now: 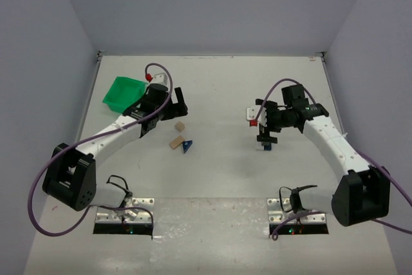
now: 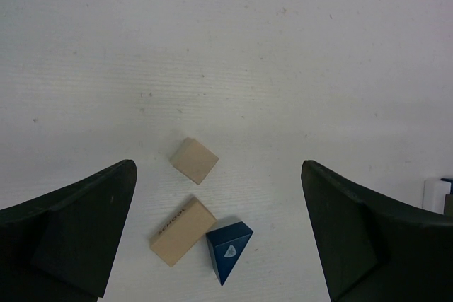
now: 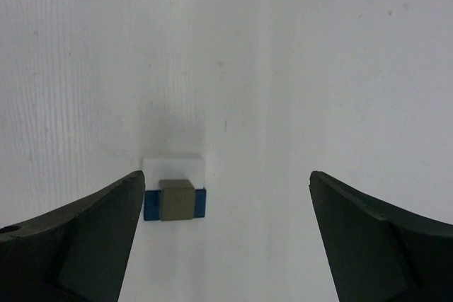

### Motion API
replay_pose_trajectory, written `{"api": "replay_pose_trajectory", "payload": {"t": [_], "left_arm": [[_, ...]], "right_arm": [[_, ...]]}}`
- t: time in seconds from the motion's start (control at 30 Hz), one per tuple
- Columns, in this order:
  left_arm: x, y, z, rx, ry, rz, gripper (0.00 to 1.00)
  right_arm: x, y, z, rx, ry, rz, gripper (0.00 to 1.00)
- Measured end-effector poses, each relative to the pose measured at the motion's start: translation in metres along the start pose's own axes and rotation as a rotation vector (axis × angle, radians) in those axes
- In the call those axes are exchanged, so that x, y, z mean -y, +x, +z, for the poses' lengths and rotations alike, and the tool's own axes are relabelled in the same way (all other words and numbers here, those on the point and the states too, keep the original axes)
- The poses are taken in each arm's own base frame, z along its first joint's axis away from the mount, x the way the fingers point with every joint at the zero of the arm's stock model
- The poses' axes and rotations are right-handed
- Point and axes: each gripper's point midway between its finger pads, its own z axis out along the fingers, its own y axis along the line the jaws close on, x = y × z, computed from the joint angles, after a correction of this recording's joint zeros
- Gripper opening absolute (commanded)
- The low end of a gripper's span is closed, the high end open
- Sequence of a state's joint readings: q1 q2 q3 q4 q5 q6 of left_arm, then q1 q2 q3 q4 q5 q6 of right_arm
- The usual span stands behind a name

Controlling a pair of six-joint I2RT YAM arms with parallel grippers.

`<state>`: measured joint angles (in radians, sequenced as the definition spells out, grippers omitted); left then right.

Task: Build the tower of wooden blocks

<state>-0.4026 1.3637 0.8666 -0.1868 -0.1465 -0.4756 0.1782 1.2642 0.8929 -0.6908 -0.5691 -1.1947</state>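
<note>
While both claws gape wide, nothing held, top view: left claw [image 1: 179, 102] near tan cube [image 1: 180, 127], right claw [image 1: 265, 134] over stack [image 1: 266, 147] at cube's 3 o'clock | left wrist: bar [image 2: 182, 230] touches blue wedge [image 2: 229, 249], cube at their 12 | right wrist: grey block [image 3: 176, 199] atop blue base [image 3: 200, 204] | next, prob: pinch cube squarely, clear of bar | table [image 1: 219, 178] pale, matte; walls [image 1: 212, 4] grey.

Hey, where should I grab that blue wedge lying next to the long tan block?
From straight above with the open left pincer. The blue wedge lies triangle face up. Probably pinch across its two long sides near the middle, since the long tan block crowds one wide-end corner.
</note>
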Motion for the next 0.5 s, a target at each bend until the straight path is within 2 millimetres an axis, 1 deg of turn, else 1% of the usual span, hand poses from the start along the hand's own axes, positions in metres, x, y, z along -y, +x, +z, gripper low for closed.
{"api": "replay_pose_trajectory", "payload": {"t": [0.07, 0.17, 0.27, 0.37, 0.43, 0.5], "left_arm": [[0.0, 0.001, -0.003, 0.012, -0.015, 0.018, 1.0], [-0.004, 0.007, -0.002, 0.002, -0.04, 0.054, 1.0], [-0.01, 0.019, 0.005, -0.05, -0.067, 0.108, 1.0], [-0.018, 0.035, 0.015, -0.116, -0.099, 0.163, 1.0], [-0.023, 0.045, 0.019, -0.155, -0.115, 0.189, 1.0], [-0.026, 0.053, 0.02, -0.185, -0.121, 0.214, 0.99]], "right_arm": [[0.01, -0.028, -0.005, 0.063, 0.039, -0.032, 0.99], [0.034, -0.061, -0.014, 0.146, 0.123, -0.045, 0.99], [0.073, -0.087, -0.029, 0.215, 0.262, 0.045, 0.99], [0.115, -0.102, -0.053, 0.26, 0.446, 0.211, 0.99], [0.131, -0.102, -0.064, 0.279, 0.538, 0.353, 0.99], [0.139, -0.098, -0.072, 0.291, 0.616, 0.511, 0.99]]}}
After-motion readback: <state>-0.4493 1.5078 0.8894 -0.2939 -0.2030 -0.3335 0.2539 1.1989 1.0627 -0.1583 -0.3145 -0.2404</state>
